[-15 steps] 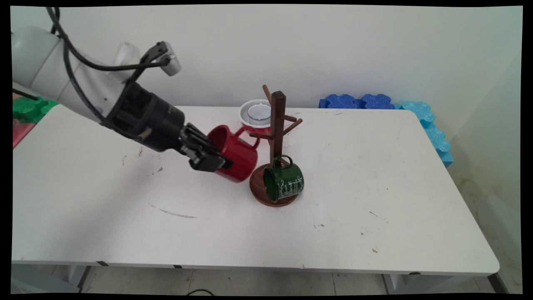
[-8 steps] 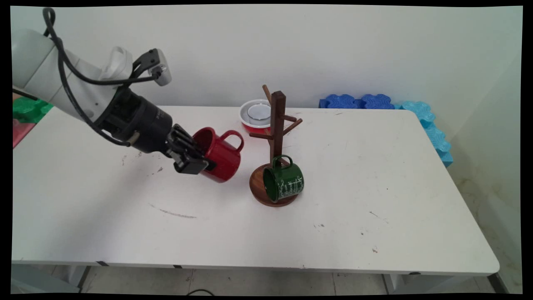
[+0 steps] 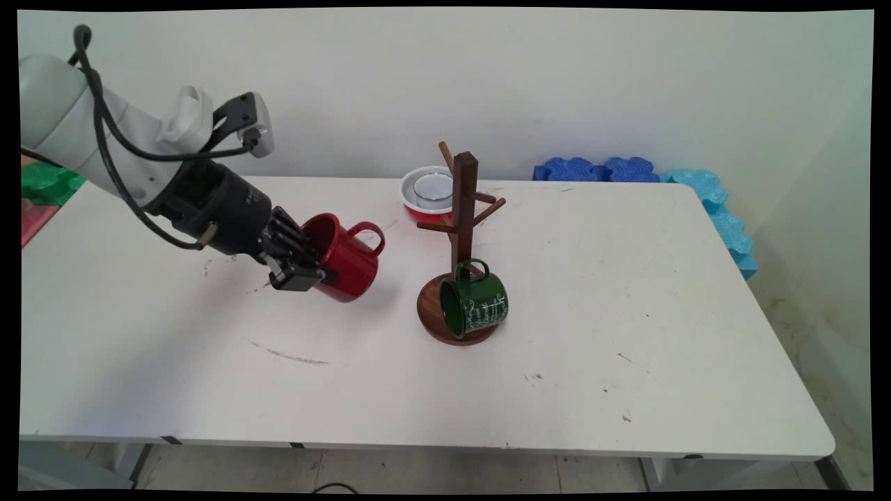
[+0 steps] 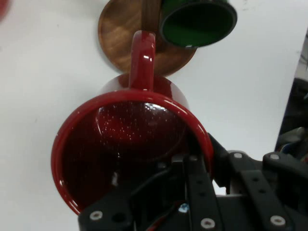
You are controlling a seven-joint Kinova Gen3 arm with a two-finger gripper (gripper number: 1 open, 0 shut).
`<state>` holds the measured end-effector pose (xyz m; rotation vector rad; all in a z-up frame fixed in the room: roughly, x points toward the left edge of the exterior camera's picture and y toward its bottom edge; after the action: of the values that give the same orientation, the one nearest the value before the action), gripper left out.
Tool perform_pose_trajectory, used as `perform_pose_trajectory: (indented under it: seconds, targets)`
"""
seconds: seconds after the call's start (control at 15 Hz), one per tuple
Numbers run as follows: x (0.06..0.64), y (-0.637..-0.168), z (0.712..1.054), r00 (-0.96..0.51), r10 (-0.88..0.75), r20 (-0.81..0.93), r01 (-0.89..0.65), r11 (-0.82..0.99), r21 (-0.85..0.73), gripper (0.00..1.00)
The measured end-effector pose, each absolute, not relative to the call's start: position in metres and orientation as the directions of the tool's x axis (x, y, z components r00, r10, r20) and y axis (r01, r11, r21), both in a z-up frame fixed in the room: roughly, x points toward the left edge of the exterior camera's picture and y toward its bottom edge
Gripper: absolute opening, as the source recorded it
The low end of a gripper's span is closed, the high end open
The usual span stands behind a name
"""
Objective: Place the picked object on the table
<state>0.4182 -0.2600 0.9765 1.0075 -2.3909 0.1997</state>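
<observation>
My gripper (image 3: 304,268) is shut on the rim of a red mug (image 3: 344,256), holding it tilted above the table, mouth toward the arm and handle pointing right. In the hand view the red mug (image 4: 130,144) fills the middle, with one finger inside it and the other outside its wall. To its right stands a dark wooden mug tree (image 3: 463,209) on a round base (image 4: 120,38). A green mug (image 3: 477,305) with white lettering hangs from a low peg over the base, its mouth (image 4: 197,21) facing the hand camera.
A red bowl (image 3: 426,191) with a white inside sits behind the tree. Blue foam blocks (image 3: 598,169) and light-blue ones (image 3: 724,223) line the back right edge. Green and red blocks (image 3: 42,188) lie at the far left.
The gripper has drawn back to the left with the red mug, taking its handle away from the tree's pegs. The green mug and the tree have not moved.
</observation>
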Motion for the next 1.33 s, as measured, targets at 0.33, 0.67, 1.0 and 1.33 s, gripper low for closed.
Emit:
perform_pose_trajectory:
  seconds: [0.33,0.67,1.0,1.33]
  targets:
    - [0.428,-0.271,0.966,-0.648,-0.579,0.495,-0.664,0.748,0.006,0.0]
    - [0.435,-0.287,0.957,-0.714,-0.528,0.46,-0.615,0.787,-0.051,0.0]
    - [0.441,-0.308,0.944,-0.773,-0.483,0.412,-0.567,0.816,-0.108,0.0]
    - [0.445,-0.333,0.927,-0.818,-0.447,0.362,-0.525,0.837,-0.154,0.0]
